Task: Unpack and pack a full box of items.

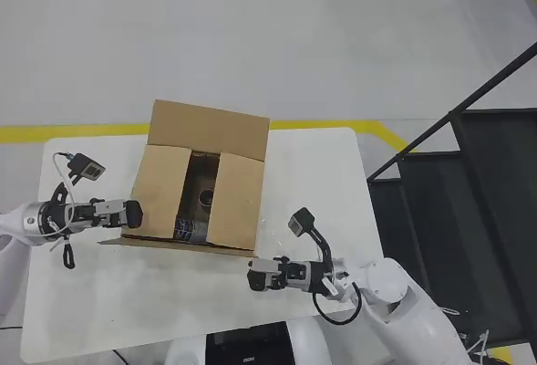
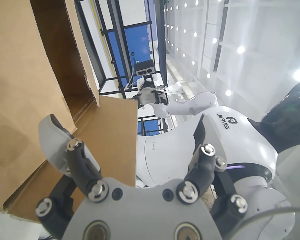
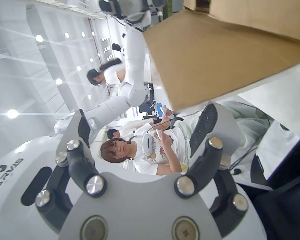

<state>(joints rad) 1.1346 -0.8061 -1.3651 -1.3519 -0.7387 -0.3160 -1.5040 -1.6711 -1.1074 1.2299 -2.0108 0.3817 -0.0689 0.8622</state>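
1. While both arms sit low beside the cardboard box (image 1: 236, 196) on the white table (image 1: 314, 173), nothing is gripped. Left gripper (image 2: 127, 138): jaws spread, a flap edge (image 2: 117, 116) standing between them, unclamped. Right gripper (image 3: 145, 126): spread too, empty, just off the box's near-right corner, not touching.
2. Box pos: mid-table, toward the far edge. Back flap up; two side flaps (image 1: 163, 192) lie partway over the opening, leaving a slot. Dark items (image 1: 202, 196) show in it, not yet taken out.
3. Risk: if L pinches and pulls the flap sideways rather than up, the box prob. slides or tips, since nothing braces it.
4. Risk: reaching in w/o folding the side flaps out would likely snag the fingers on the board edges or crease them.
5. Risk: the flap's perforated edge looks ragged and may tear under a hard pinch.
6. Materials: box is matte brown corrugated board, thin, w/ sharp creases. Table is smooth w/ rounded corners. Finger pads (image 3: 205, 123) are black ribbed rubber in white shells. One item is round-topped; type can't tell.
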